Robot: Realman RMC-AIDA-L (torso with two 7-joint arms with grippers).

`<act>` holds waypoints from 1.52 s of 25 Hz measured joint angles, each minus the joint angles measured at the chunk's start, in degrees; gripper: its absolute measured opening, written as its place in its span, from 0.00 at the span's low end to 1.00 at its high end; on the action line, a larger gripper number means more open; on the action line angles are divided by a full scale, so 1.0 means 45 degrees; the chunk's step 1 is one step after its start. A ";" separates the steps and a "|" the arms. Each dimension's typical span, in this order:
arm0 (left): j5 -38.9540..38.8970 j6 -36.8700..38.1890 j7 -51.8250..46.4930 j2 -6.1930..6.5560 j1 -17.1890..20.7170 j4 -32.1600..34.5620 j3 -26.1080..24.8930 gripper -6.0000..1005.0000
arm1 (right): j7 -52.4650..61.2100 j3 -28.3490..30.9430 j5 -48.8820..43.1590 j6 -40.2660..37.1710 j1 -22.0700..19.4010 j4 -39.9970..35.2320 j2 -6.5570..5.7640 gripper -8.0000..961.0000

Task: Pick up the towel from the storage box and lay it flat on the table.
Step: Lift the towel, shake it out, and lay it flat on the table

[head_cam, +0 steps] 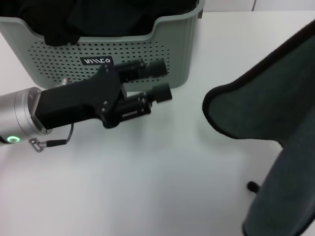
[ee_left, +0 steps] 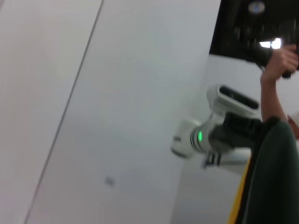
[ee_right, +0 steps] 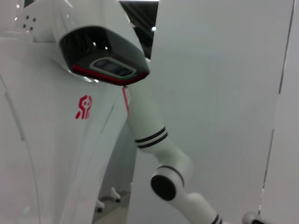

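The towel (head_cam: 266,108), dark grey-green with black edge trim, hangs in the air at the right of the head view, above the table (head_cam: 147,187); what holds it is out of frame. It also shows in the left wrist view (ee_left: 275,177). The storage box (head_cam: 167,44), a sage-green perforated basket with a black label (head_cam: 96,61), stands at the back left. My left gripper (head_cam: 162,78) hovers just in front of the box's front wall, fingers apart and empty. My right gripper shows in the left wrist view.
A plain black cloth (head_cam: 98,17) lies inside the box. A small dark object (head_cam: 252,187) sits on the table beneath the towel. The left wrist view shows my right arm (ee_left: 201,137) and a person's hand (ee_left: 278,65) behind it.
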 joint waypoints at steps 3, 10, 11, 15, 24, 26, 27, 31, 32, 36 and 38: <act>0.0547 -0.0070 -0.0510 0.0307 -0.0424 -0.0256 -0.0004 0.55 | 0.0163 -0.0171 0.0041 -0.0020 0.0140 -0.0269 -0.0213 0.11; 0.1176 -0.0184 -0.1317 0.0571 -0.1212 -0.0362 -0.0003 0.55 | 0.1181 -0.1558 -0.0403 -0.0022 0.1150 -0.1508 -0.1308 0.11; 0.1280 -0.0244 -0.1398 0.0585 -0.1293 -0.0373 -0.0004 0.54 | 0.1420 -0.1559 -0.0640 -0.0013 0.1376 -0.1745 -0.1396 0.11; 0.1862 -0.0484 -0.1638 0.0550 -0.1660 -0.0388 0.0009 0.54 | 0.1935 -0.1221 -0.1482 0.0012 0.2284 -0.2083 -0.1665 0.12; 0.2268 -0.1634 -0.2044 0.0216 -0.1956 -0.0389 -0.0149 0.54 | 0.1780 -0.1095 -0.3785 0.0002 0.4554 -0.2545 -0.2051 0.12; 0.2207 -0.2023 -0.2047 0.0098 -0.1883 -0.0393 -0.0645 0.54 | 0.1573 -0.1379 -0.4107 -0.0007 0.5052 -0.2644 -0.2080 0.12; 0.2230 -0.2283 -0.2047 0.0002 -0.1770 -0.0402 -0.1110 0.54 | 0.1426 -0.1543 -0.4216 -0.0012 0.5255 -0.2659 -0.2080 0.12; 0.2393 -0.2723 -0.1979 -0.0158 -0.1483 -0.0408 -0.1861 0.54 | 0.0991 -0.1854 -0.4424 -0.0008 0.5676 -0.2919 -0.2048 0.12; 0.2409 -0.2751 -0.1982 -0.0157 -0.1441 -0.0409 -0.1902 0.54 | 0.0916 -0.1853 -0.4434 -0.0008 0.5692 -0.3024 -0.2045 0.12; 0.2558 -0.2264 -0.2090 -0.0063 -0.1218 -0.0398 -0.1893 0.54 | 0.0662 -0.1784 -0.4440 0.0015 0.5741 -0.3438 -0.2051 0.12; 0.2616 -0.1892 -0.2111 -0.0034 -0.1056 -0.0362 -0.1925 0.54 | 0.0589 -0.1754 -0.4437 0.0018 0.5749 -0.3611 -0.2060 0.12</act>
